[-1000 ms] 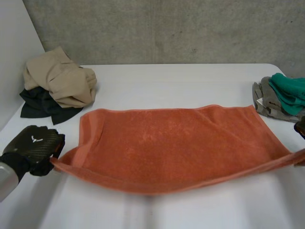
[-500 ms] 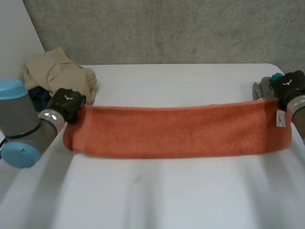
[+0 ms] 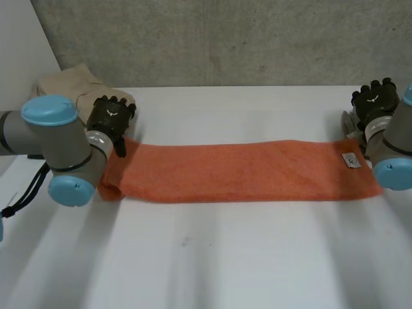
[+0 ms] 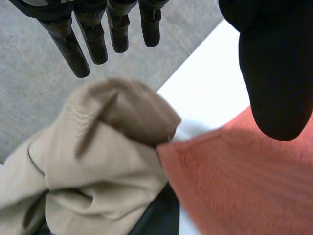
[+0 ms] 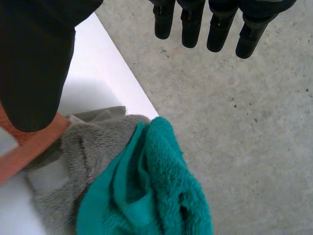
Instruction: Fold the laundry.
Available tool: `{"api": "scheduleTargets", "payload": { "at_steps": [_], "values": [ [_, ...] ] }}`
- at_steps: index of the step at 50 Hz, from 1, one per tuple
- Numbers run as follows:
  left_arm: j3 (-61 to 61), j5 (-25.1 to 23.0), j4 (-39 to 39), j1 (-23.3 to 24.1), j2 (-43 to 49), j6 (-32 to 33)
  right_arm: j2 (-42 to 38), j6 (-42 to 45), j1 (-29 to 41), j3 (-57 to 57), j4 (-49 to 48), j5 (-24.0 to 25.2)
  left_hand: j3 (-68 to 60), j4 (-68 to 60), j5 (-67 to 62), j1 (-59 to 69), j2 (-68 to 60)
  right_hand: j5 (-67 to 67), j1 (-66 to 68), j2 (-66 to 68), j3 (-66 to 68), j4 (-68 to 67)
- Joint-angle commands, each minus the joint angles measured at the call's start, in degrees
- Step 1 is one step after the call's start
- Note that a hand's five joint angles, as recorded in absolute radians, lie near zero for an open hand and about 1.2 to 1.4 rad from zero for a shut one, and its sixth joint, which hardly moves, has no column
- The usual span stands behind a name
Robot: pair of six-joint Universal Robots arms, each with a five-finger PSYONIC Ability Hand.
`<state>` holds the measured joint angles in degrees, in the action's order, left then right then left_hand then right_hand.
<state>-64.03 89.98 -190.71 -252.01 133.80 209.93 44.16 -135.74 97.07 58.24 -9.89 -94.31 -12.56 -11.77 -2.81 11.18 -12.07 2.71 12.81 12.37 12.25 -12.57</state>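
Head view. The left hand (image 3: 111,117) sits above the orange towel's (image 3: 238,170) far-left corner. In the left wrist view its fingers are straight and spread wide from the thumb, with nothing held. A tan garment (image 4: 98,166) on a dark cloth (image 4: 156,220) butts against that towel corner.

The towel lies flat on the table (image 3: 225,257) as a long, narrow, doubled strip. Its long axis runs from one hand to the other. The nap is even and the edges fairly square, with the left end slightly bunched. A white tag (image 3: 351,160) shows near its right end.

The right hand (image 3: 373,100) is just beyond the towel's far-right corner, fingers likewise straight and apart, empty. A grey cloth (image 5: 83,156) and a teal cloth (image 5: 151,186) sit just off that end.

Judgement: each hand is nearest its own end, towel toward the robot from both. The next fold likely carries one end along the long axis to the other.
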Motion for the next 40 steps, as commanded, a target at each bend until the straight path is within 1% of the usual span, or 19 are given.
{"api": "scheduleTargets", "payload": {
  "at_steps": [1,2,3,5,7,8,12,15,20,25,26,27,28,29,33,34,35,38,40],
  "values": [
    [-7.9,-0.4,0.3,-0.1,-9.3,-4.7,11.3,-4.3,-0.4,12.0,3.6,5.2,2.6,1.8,2.8,-1.2,2.1,-2.7,-2.8,-2.4,-2.3,2.6],
    [-9.2,-0.4,0.3,-0.2,-10.5,-5.0,12.4,-4.3,-0.4,13.6,4.1,6.1,2.6,1.8,2.8,-1.2,2.1,-2.7,-2.8,-2.4,-2.3,2.6],
    [-10.4,-0.5,0.2,-0.3,-11.6,-5.1,15.1,-4.4,-0.7,17.0,5.4,8.1,2.6,1.8,2.8,-1.2,2.1,0.4,0.3,0.7,0.8,-0.5],
    [-14.1,-1.2,-0.3,-0.5,-14.5,-5.5,17.2,-4.4,-1.4,20.1,6.9,10.0,2.6,1.8,2.8,-1.2,2.1,3.4,3.3,3.8,3.9,-3.6],
    [-16.5,-2.1,-0.4,-0.5,-16.2,-5.5,19.2,-4.8,-3.6,24.2,8.7,12.3,2.6,1.8,2.8,-1.2,2.1,7.8,7.7,8.1,8.2,-7.9],
    [-18.7,-3.4,-0.9,-0.5,-17.6,-5.6,19.6,-5.1,-4.4,25.4,9.4,12.9,2.6,1.8,2.8,-1.2,2.1,9.8,9.7,10.1,10.3,-9.9],
    [-23.0,-6.3,-2.7,-0.4,-19.9,-5.7,20.0,-5.6,-6.6,30.6,10.2,16.1,2.6,1.8,2.8,-1.2,2.1,15.2,15.1,15.5,15.7,-15.3],
    [-24.9,-7.1,-4.3,-0.4,-20.6,-5.7,19.7,-5.7,-7.5,32.5,8.9,17.9,2.6,1.8,2.8,-1.2,2.1,17.6,17.4,17.9,18.0,-17.7],
    [-26.7,-7.3,-6.5,-0.1,-20.7,-5.7,17.5,-5.7,-10.2,33.1,4.5,19.1,2.6,1.8,2.8,-1.2,2.1,19.2,19.1,19.6,19.7,-19.4],
    [-26.9,-7.3,-6.6,0.0,-20.6,-5.7,12.4,-5.0,-10.5,32.2,0.0,19.2,2.6,1.8,2.8,-1.2,2.1,19.6,19.5,19.9,20.0,-19.7],
    [-26.9,-7.3,-6.6,0.0,-20.6,-5.7,11.1,-4.6,-10.5,31.9,-0.9,18.9,2.6,1.8,2.8,-1.2,2.1,25.9,25.8,26.2,26.4,-26.0],
    [-26.9,-7.3,-6.6,0.0,-20.6,-5.7,10.5,-4.6,-10.5,31.5,-1.2,18.6,2.6,1.8,2.8,-1.2,2.1,35.3,35.2,35.6,35.8,-35.4],
    [-27.1,-7.3,-6.6,0.0,-20.6,-5.7,9.8,-4.6,-10.8,30.8,-1.4,18.1,2.6,1.8,2.8,-1.2,2.1,66.9,66.8,67.2,67.3,-67.0],
    [-27.2,-7.3,-6.6,0.0,-20.6,-5.7,9.5,-4.6,-10.8,30.4,-1.5,17.8,2.6,1.8,2.8,-1.2,2.1,67.3,67.2,67.6,67.7,-67.4],
    [-27.5,-7.1,-6.5,0.0,-21.2,-5.8,9.9,-5.0,-12.1,30.6,-4.1,10.6,2.6,1.8,2.8,-1.2,2.1,67.3,67.2,67.6,67.7,-67.4],
    [-27.7,-7.1,-6.5,0.0,-21.6,-5.8,10.8,-5.2,-12.8,30.9,-5.1,7.9,2.6,1.8,2.8,-1.2,2.1,67.3,67.2,67.6,67.7,-67.4],
    [-28.4,-7.2,-6.5,-0.1,-22.7,-5.8,11.7,-4.5,-13.2,31.4,-5.8,7.0,2.6,1.8,2.8,-1.2,2.1,67.3,67.2,67.6,67.7,-67.4],
    [-29.6,-7.3,-6.6,-0.1,-24.7,-5.8,16.6,-1.1,-16.5,32.6,-5.7,7.2,2.6,1.8,2.8,-1.2,2.1,67.3,67.2,67.6,67.7,-67.4],
    [-30.0,-7.3,-6.6,-0.1,-25.6,-5.9,18.8,4.0,-19.7,32.9,-5.9,7.5,2.6,1.8,2.8,-1.2,2.1,67.3,67.2,67.6,67.7,-67.4]
  ]
}}
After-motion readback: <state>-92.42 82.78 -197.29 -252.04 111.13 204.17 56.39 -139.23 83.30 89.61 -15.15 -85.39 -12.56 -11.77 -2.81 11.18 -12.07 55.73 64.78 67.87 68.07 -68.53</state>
